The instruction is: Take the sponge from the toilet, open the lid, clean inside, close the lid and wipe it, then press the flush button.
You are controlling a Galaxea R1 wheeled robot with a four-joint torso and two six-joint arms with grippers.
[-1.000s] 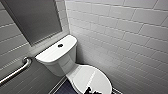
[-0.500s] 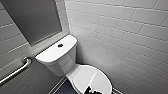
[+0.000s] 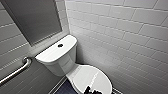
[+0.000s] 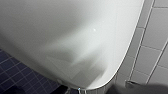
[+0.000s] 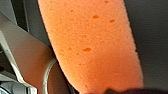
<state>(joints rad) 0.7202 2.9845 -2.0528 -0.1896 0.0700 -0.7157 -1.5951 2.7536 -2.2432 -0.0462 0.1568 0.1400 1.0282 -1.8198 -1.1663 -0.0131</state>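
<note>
Faces the toilet, set in a corner of white-tiled walls. Looks down on the flat tank top, with the flush button dark and round at its centre, well apart from every edge. Finds the lid shut flat over the bowl, glossy white, hinged end at the tank.

Clamps the sponge in the right gripper. Carries it off the toilet and clear of any surface, orange and pitted with small pores, close before the right wrist camera, with a dark bit of the gripper overlapping one end.

Hovers a dark robot part just over the front edge of the lid; cannot tell from the head view which arm.

Holds the left gripper near the lid's rounded rim, with dark blue floor tiles to one side and tiled wall to the other. Shows there as a blurred dark edge, so cannot tell whether wide or narrow.

Has a metal grab bar on the wall beside the tank and a dark framed panel above it.
</note>
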